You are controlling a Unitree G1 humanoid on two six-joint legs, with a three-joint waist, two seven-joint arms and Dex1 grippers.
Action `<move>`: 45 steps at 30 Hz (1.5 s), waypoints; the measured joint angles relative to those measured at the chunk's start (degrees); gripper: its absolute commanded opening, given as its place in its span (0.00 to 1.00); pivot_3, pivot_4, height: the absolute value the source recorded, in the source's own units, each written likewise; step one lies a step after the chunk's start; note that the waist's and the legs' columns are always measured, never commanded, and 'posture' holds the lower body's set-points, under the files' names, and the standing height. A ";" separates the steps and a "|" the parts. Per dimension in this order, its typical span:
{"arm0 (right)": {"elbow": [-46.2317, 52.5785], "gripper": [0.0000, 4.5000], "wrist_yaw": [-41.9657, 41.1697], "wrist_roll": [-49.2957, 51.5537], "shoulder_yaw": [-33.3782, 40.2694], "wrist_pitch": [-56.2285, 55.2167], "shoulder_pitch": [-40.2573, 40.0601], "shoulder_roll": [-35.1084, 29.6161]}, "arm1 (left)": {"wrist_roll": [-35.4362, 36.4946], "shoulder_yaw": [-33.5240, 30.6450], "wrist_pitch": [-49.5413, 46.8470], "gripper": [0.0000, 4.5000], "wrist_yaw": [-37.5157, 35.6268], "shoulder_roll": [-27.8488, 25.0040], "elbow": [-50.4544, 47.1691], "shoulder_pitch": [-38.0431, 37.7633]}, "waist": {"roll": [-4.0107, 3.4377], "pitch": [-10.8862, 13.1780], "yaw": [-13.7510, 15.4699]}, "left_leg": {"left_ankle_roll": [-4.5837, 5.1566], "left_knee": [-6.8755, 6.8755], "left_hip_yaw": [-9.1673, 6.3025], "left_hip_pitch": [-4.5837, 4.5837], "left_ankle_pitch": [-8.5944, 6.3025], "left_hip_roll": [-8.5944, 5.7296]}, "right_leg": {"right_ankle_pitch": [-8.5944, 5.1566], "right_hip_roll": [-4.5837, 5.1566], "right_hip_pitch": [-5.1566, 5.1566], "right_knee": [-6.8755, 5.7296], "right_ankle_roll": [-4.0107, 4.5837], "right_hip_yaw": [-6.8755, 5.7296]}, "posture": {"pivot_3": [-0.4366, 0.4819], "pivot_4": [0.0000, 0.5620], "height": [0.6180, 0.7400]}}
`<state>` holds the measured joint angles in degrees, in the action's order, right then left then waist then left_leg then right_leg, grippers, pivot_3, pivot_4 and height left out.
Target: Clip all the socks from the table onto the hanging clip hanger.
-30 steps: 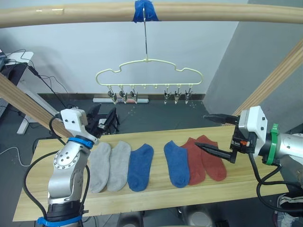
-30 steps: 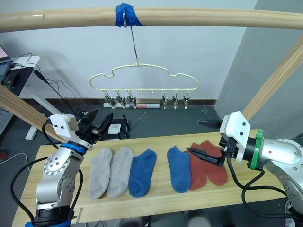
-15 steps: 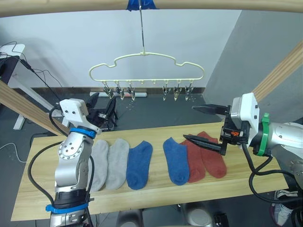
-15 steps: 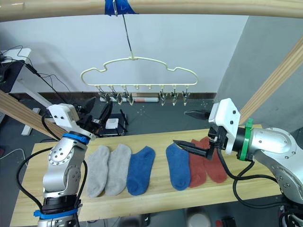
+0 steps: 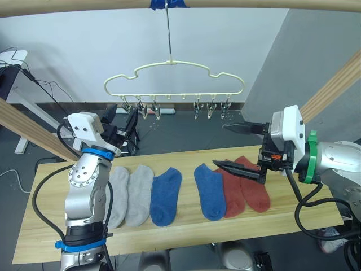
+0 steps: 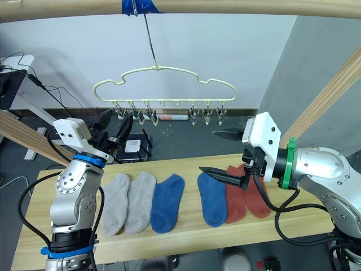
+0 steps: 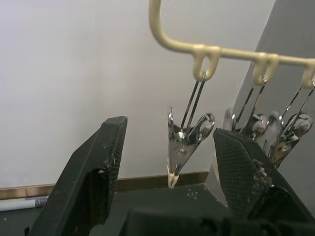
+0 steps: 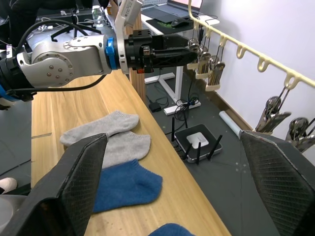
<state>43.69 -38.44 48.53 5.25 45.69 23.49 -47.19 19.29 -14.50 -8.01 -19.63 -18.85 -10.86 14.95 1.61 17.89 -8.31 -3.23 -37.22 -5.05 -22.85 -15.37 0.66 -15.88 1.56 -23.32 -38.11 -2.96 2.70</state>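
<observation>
Six ankle socks lie flat in a row on the worktop (image 5: 186, 231), toes toward the robot: two grey socks (image 5: 130, 195) side by side, touching; a blue sock (image 5: 166, 195) just beside them; then a gap, a second blue sock (image 5: 210, 191), and two red socks (image 5: 245, 183), the nearer red one overlapping the blue sock's edge. All look soft and short, with rounded toes.

The clip hanger (image 5: 174, 79) is a thin pale-yellow wire with a wavy, cloud-like outline, hung by its hook from a wooden pole (image 6: 225, 7) at a patch of blue tape (image 6: 137, 5). Small metal clips (image 5: 211, 108) dangle along its lower bar, all empty.

The left gripper (image 5: 117, 121) is raised above the worktop, behind the grey socks, its fingers partly open and holding nothing; in the left wrist view one clip (image 7: 182, 145) hangs between the fingers and beyond them.

The right gripper (image 5: 237, 148) hovers over the red socks and the second blue sock, wide open and empty, its lower finger (image 5: 237, 169) well above the fabric; the hanger's clips hang above and beyond it.
</observation>
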 measured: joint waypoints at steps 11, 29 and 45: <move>-0.31 1.00 -0.46 -0.13 -0.42 -0.27 -0.31 0.00 | 0.15 0.04 -0.27 0.49 -0.28 -0.42 -0.28 0.64 | 0.00 0.01 0.02 | 0.00 0.01 0.01 -0.01 0.00 -0.01 | 0.00 0.00 0.00 0.01 0.00 0.00 | 0.13 0.61 0.98; -0.32 1.00 -1.15 -2.34 -0.91 -1.36 -4.76 -0.70 | -0.25 0.19 0.74 0.00 -1.32 -1.71 -0.93 1.07 | 0.00 0.02 0.10 | 0.00 0.03 0.00 0.00 0.00 -0.02 | 0.00 -0.02 0.00 0.03 0.00 -0.01 | 0.15 0.63 0.98; -23.90 1.00 20.73 -38.88 -11.09 -18.43 -26.35 12.98 | -0.31 0.72 -1.51 0.00 -1.86 -3.54 -4.72 -1.08 | -0.01 1.05 0.26 | -0.05 0.09 0.10 0.06 0.03 0.03 | 0.01 -0.16 -0.05 0.04 -0.04 0.14 | 0.19 0.66 0.98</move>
<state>19.79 -17.72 9.66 -5.84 27.26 -2.86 -34.21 18.98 -13.78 -9.52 -21.48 -22.38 -15.58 13.87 1.60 18.95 -8.05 -3.28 -37.13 -4.94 -22.79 -15.35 0.69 -15.87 1.40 -23.37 -38.07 -3.01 2.84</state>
